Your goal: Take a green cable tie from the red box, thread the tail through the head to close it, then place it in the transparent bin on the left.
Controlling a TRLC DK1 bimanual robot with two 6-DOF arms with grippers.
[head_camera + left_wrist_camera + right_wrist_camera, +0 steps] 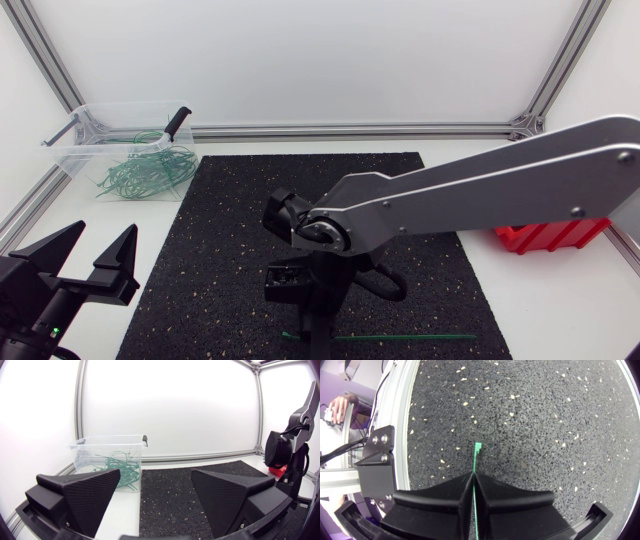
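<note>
You are working on a white table (230, 145) with a black mat (300, 230) in the middle of it. From above, the transparent bin (75, 150) sits off the mat's far left corner with a pile of green ties (145, 172) in it. The red box (550, 236) sits just off the mat's right side. Your right arm (480, 190) reaches over the mat from the right. Your right claw (318, 335) is down at the mat's near edge and holds the green cable tie (410, 337). A short bit sticks out on one side of the claw and a long thin tail runs toward the mat's right side. You cannot tell if that tail lies on the mat or hangs just above it. Your left claw (90, 262) is off the mat's left side, well apart from the tie. Its own camera shows its two fingers spread wide with nothing between them, looking across the mat's left edge to the bin. The right claw's camera looks down on the mat. Its fingers are pressed together on the tie, and the tie's little end pokes out in front. The tie is thin and is held near one end, so it may slip or twist. The long tail may also catch on the rough mat when you lift it, and a turned tie would be hard to thread.
</note>
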